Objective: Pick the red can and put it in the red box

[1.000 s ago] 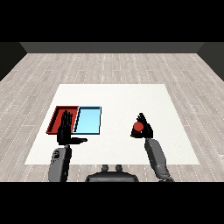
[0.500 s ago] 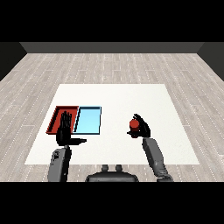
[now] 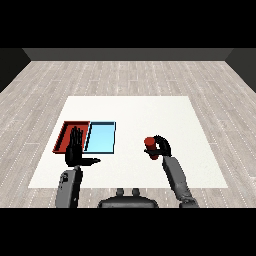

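Now, change: right hand [image 3: 163,147], curling round the red can [image 3: 151,148], is carrying it leftward.
Meaning: red tray [image 3: 64,134] is nearing.
Left hand [image 3: 75,152]: spreading open.

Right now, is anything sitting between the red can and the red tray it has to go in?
Yes. The light blue tray lies between the red can, held in the right hand, and the red tray. The left hand overlaps the red tray's near edge.

One red can [image 3: 150,146], two trays [image 3: 64,135], two hands [image 3: 74,152].
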Tool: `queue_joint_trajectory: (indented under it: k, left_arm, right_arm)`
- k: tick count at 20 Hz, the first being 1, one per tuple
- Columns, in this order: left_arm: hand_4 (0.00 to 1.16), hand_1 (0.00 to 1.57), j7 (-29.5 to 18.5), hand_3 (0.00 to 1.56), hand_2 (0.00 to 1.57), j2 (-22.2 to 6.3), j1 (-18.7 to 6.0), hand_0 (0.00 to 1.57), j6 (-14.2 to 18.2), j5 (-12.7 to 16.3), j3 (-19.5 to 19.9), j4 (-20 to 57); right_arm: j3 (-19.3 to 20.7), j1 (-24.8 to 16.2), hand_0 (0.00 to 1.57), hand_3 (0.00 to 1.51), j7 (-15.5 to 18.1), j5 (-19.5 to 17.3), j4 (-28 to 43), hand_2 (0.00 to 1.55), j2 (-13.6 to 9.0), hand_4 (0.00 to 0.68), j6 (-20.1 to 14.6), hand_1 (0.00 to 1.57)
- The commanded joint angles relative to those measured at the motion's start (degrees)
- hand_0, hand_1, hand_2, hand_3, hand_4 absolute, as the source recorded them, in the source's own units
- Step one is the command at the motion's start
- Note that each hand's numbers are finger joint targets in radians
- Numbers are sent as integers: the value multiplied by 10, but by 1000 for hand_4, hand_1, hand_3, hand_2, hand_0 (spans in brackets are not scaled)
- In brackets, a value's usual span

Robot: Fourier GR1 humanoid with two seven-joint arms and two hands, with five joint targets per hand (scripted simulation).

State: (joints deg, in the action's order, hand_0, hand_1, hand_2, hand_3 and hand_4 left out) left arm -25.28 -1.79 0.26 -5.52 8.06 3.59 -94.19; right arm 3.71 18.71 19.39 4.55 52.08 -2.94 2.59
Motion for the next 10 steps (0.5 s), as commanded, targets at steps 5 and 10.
queue_joint_trajectory:
  k: [5,10]
  left_arm:
    - [0,0,34,0,0,-15,-3,0,-3,16,13,-28]
    - [0,0,-17,0,0,-5,-30,0,3,0,14,47]
  right_arm:
    - [5,21,1531,1413,-8,-17,-34,1468,-18,546,5,1531]
    - [-27,-27,1548,1411,-46,-33,61,1475,13,558,-38,1548]
